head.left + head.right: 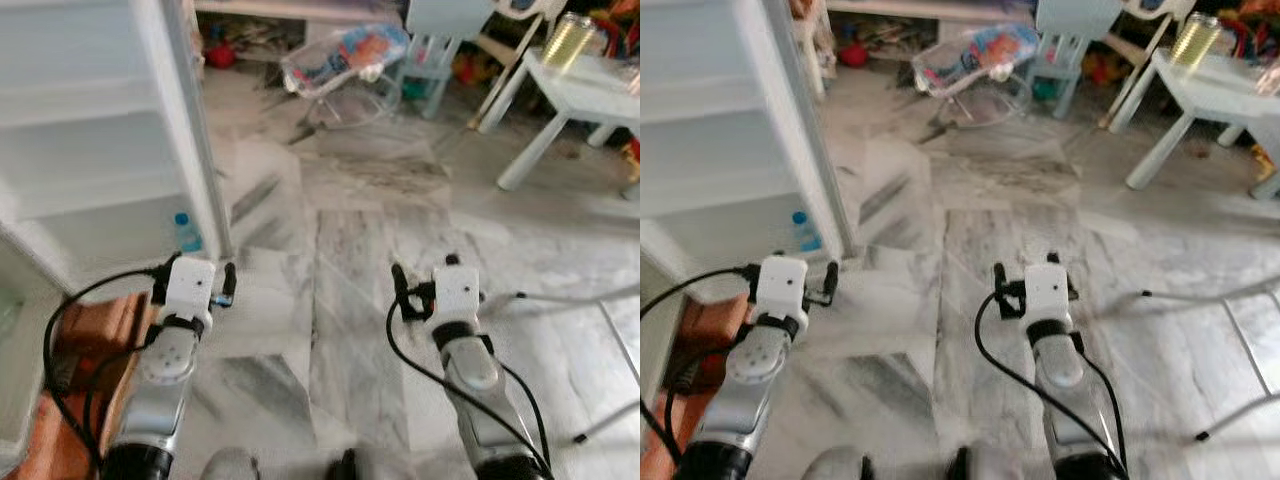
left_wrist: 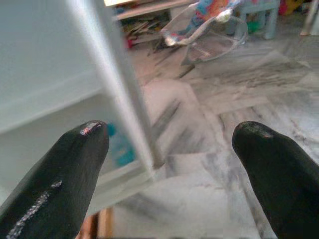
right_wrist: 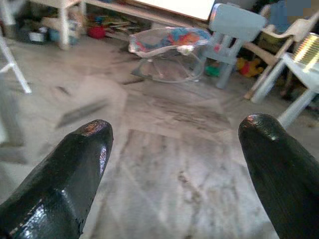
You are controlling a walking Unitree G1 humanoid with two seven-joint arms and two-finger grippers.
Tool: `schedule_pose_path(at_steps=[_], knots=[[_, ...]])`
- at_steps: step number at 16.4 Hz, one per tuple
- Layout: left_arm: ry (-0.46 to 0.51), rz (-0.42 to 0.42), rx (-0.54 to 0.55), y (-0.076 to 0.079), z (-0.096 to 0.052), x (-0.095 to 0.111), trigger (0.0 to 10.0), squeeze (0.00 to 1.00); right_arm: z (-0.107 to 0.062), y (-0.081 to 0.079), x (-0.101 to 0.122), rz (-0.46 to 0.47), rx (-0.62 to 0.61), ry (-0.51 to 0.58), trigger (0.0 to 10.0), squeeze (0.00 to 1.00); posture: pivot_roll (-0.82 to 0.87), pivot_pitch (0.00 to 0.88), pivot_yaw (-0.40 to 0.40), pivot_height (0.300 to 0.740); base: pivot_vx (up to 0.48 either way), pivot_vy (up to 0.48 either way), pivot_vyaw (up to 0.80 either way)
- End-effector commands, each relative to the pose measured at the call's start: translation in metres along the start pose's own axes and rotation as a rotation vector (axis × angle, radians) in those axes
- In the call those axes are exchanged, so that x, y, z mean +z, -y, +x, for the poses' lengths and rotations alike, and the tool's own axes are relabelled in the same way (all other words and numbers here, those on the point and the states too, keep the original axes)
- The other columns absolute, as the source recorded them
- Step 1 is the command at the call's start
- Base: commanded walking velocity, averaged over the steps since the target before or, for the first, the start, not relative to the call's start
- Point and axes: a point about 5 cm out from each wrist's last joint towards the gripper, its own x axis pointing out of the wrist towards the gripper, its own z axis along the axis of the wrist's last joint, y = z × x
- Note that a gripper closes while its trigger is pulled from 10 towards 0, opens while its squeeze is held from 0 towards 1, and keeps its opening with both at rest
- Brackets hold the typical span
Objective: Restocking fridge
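Note:
An open white fridge (image 1: 90,150) stands at my left, its bare shelves showing. A small bottle with a blue cap (image 1: 185,232) sits low in it, just behind the fridge's grey front edge (image 2: 117,94); the left wrist view shows the bottle (image 2: 119,149) too. My left gripper (image 1: 193,272) hovers low in front of that edge, open and holding nothing, as the left wrist view confirms for the left gripper (image 2: 172,129). My right gripper (image 1: 437,275) hangs over the marble floor to the right, open with nothing in it, its fingertips (image 3: 94,134) wide apart.
A baby bouncer (image 1: 345,60) and a pale blue child's chair (image 1: 440,40) stand ahead. At the far right a low white table (image 1: 580,90) carries a gold, ribbed container. A brown box (image 1: 90,330) lies at my lower left. The thin legs of a metal frame stand on the floor at the right.

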Motion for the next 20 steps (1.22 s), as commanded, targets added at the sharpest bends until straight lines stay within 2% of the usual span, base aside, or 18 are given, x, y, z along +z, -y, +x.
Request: schedule_pose_path(at_steps=[1, 4, 5, 6, 8, 10, 11, 16, 20], knots=[[0.033, -0.002, -0.037, 0.011, -0.001, 0.009, 10.0, 0.00, 0.002, 0.008, 0.000, 0.003, -0.027, -0.008, 10.0, 0.00, 0.11, 0.103, -0.089, 0.740, 0.450, 0.000, 0.00], [0.054, 0.009, -0.050, 0.012, -0.007, 0.014, 10.0, 0.00, 0.011, 0.015, 0.007, -0.057, -0.110, -0.005, 10.0, 0.00, 0.12, 0.108, -0.093, 0.740, 0.439, 0.000, 0.00], [0.052, -0.011, -0.060, 0.014, -0.011, 0.011, 10.0, 0.00, 0.013, 0.016, 0.009, -0.022, -0.085, 0.007, 10.0, 0.00, 0.11, 0.109, -0.097, 0.740, 0.439, 0.000, 0.00], [0.039, -0.018, -0.064, 0.016, -0.013, 0.008, 10.0, 0.00, 0.013, 0.009, 0.012, 0.042, 0.017, 0.033, 10.0, 0.00, 0.11, 0.110, -0.101, 0.740, 0.435, 0.000, 0.00], [0.002, -0.029, -0.077, 0.021, -0.018, -0.001, 10.0, 0.00, 0.012, 0.007, 0.016, 0.066, 0.010, 0.029, 10.0, 0.00, 0.08, 0.108, -0.103, 0.740, 0.392, -0.270, 0.00], [-0.010, -0.024, -0.090, 0.024, -0.020, -0.004, 10.0, 0.00, 0.008, 0.006, 0.021, 0.049, 0.013, 0.074, 10.0, 0.00, 0.08, 0.107, -0.101, 0.740, 0.384, -0.285, 0.00], [-0.010, -0.025, -0.093, 0.025, -0.019, -0.003, 10.0, 0.00, 0.008, 0.005, 0.018, 0.062, 0.009, 0.053, 10.0, 0.00, 0.08, 0.106, -0.099, 0.740, 0.382, -0.285, 0.00], [0.002, -0.023, -0.091, 0.019, -0.012, 0.001, 10.0, 0.00, 0.014, 0.003, 0.024, 0.059, 0.010, 0.081, 10.0, 0.00, 0.07, 0.102, -0.080, 0.740, 0.380, -0.291, -0.80], [0.007, -0.026, -0.083, 0.021, -0.010, 0.002, 10.0, 0.00, 0.015, 0.004, 0.024, 0.057, 0.005, 0.083, 10.0, 0.00, 0.08, 0.101, -0.084, 0.740, 0.373, -0.293, -0.80]])
